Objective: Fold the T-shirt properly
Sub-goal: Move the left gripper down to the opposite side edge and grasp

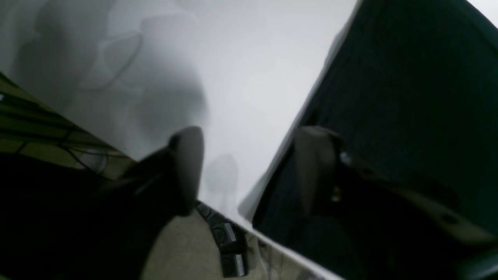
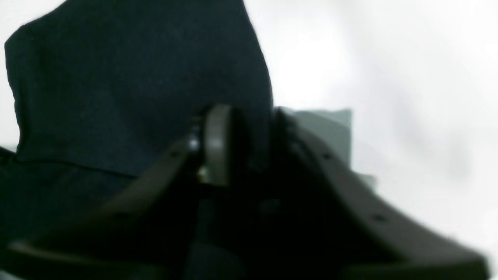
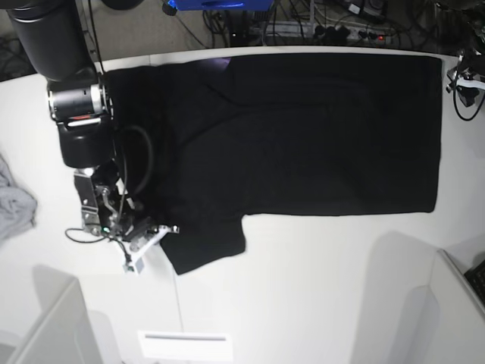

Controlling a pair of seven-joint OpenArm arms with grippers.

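The black T-shirt (image 3: 303, 129) lies spread flat on the white table (image 3: 318, 288), plain side up, with one sleeve (image 3: 204, 246) pointing to the front. My right gripper (image 3: 155, 231) is at the sleeve's left edge. In the right wrist view its jaws are partly open and closing, with the edge of the black cloth (image 2: 116, 85) between the fingers (image 2: 218, 144) but not yet gripped. My left gripper (image 1: 253, 167) is open at the table's far right edge. One finger (image 1: 315, 167) is over the shirt's hem (image 1: 408, 97), the other over bare table.
A small light grey cloth (image 3: 15, 201) lies at the table's left edge. A white flat sheet (image 3: 186, 345) lies at the front. Cables and power strips (image 3: 326, 26) run behind the table. A raised white panel (image 3: 462, 303) stands at the front right.
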